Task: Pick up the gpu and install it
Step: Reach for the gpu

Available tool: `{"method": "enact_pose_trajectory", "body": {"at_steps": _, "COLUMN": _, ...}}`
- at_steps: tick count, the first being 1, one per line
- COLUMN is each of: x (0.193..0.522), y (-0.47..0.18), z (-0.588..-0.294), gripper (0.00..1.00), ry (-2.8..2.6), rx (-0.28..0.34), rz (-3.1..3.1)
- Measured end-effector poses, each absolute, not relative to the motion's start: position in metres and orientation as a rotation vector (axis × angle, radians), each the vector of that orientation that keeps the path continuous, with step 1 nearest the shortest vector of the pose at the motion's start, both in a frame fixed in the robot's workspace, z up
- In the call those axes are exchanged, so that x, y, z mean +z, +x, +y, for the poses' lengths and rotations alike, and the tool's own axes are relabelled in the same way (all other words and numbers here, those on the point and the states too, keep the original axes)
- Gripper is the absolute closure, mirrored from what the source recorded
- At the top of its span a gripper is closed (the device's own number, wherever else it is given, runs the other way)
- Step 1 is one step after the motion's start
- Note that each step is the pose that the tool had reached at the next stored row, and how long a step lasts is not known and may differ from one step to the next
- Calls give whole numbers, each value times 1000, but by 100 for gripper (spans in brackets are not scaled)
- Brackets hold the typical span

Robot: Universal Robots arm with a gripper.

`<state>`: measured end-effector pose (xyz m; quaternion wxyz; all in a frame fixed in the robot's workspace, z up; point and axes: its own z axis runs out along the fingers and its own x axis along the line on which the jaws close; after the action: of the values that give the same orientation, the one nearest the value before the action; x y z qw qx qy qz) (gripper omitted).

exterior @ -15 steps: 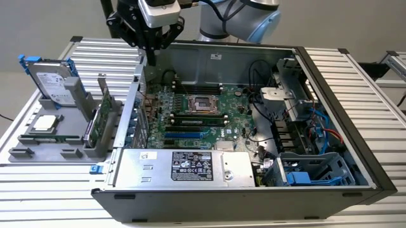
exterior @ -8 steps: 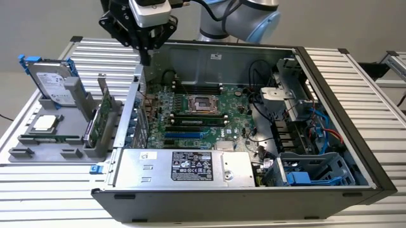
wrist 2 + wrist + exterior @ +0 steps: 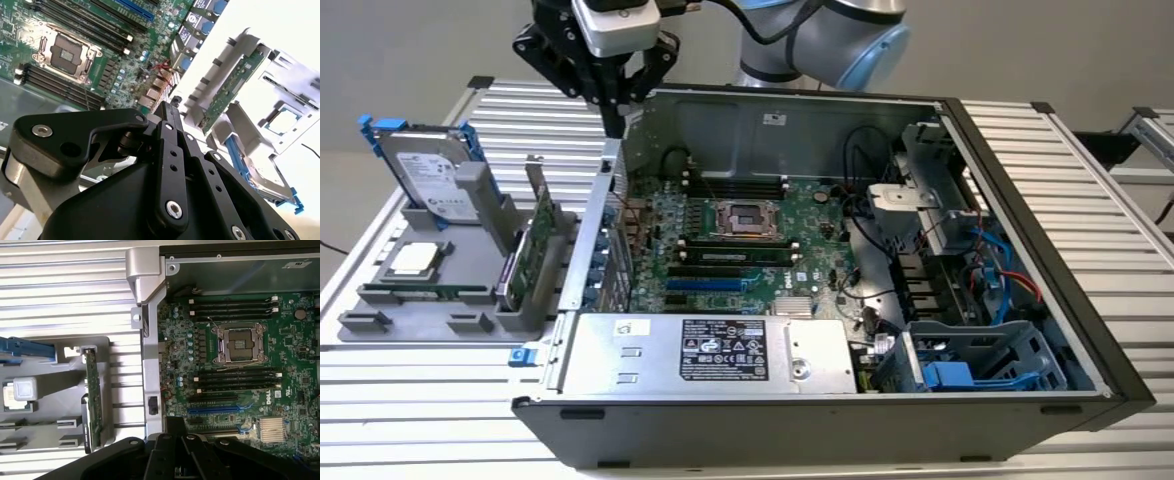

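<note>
Surface: I'm looking at a table [image 3: 1081, 170] of ribbed aluminium slats, pale and matt.
Room: a plain grey backdrop [image 3: 400, 50] sits at twelve o'clock in the exterior view.
Computer case [image 3: 827, 430]: a dark steel shell lying open on the table, with the green motherboard [image 3: 734, 250] facing up.
Holder tray [image 3: 400, 310]: moulded grey plastic at the case's nine o'clock in the exterior view, just beside it.
gpu [image 3: 538, 245]: it stands on edge in a slot at the tray's three o'clock side. It is a thin green board with a silver bracket rising at its twelve o'clock end. Nothing grips it.
Hard drive [image 3: 434, 175]: silver with blue rails, propped upright at the tray's eleven o'clock.
Processor [image 3: 411, 260]: a square silver chip lying flat at the tray's nine o'clock.
In the way: the case's rear panel [image 3: 594, 230], a slotted metal wall, stands between the gpu and the motherboard.
Gripper [image 3: 611, 125]: black jointed links. It hangs over the rear panel's twelve o'clock end, above and apart from the gpu. I read its fingers as drawn together on nothing.
Power supply [image 3: 707, 350]: a silver labelled box at the case's six o'clock.
Cables [image 3: 1001, 270]: red, blue and black loops at the case's three o'clock.
</note>
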<state>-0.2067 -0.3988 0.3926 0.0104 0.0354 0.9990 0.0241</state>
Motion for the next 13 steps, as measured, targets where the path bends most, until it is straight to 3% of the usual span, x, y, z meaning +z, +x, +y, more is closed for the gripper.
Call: {"method": "enact_pose_trajectory", "body": {"at_steps": 13, "x": 393, "y": -226, "z": -399, "gripper": 100, "ry": 110, "rx": 75, "rz": 3118}}
